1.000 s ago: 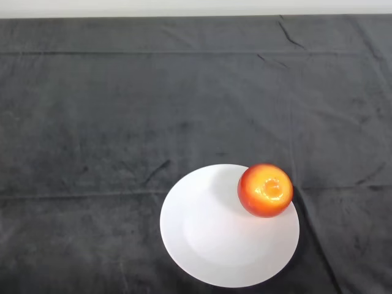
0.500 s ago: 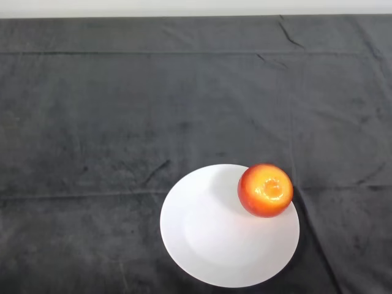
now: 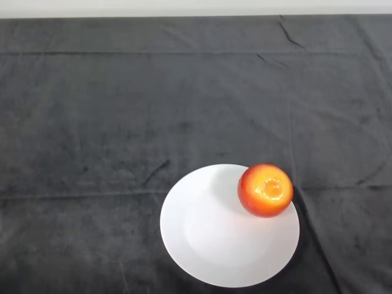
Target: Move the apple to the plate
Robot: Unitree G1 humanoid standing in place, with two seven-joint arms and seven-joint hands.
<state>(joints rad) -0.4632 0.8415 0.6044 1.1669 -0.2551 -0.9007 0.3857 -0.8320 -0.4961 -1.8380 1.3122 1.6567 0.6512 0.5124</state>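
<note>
A red and orange apple (image 3: 265,190) rests on the upper right part of a round white plate (image 3: 214,239), close to its rim. The plate lies on the dark cloth near the front of the table, a little right of the middle.
The dark cloth (image 3: 122,110) covers the table, with creases across it. The table's far edge runs along the top of the view, with a pale strip (image 3: 184,7) behind it.
</note>
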